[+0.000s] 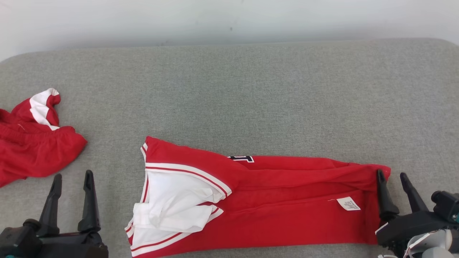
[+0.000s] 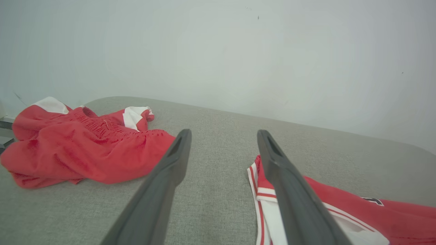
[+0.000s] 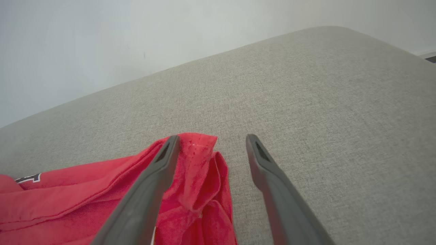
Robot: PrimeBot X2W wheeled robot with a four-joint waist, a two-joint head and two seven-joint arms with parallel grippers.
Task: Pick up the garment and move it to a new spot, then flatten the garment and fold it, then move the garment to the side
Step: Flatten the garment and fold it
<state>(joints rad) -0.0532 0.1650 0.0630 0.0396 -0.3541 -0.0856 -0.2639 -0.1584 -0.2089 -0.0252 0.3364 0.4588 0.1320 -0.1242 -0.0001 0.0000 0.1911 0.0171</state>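
L gripper [image 1: 72, 174] jaws apart, left of garment [image 1: 287, 218], R gripper [image 1: 391, 173] jaws apart, at its right edge

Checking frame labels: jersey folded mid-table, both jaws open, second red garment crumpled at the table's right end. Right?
One error: the second red garment lies crumpled at the table's left end, not its right, as the head view shows. The rest holds.

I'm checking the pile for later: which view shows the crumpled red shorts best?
Left wrist view: the crumpled red shorts lie nearly whole. Head view cuts them at its left edge; right wrist view faces the folded jersey's corner.
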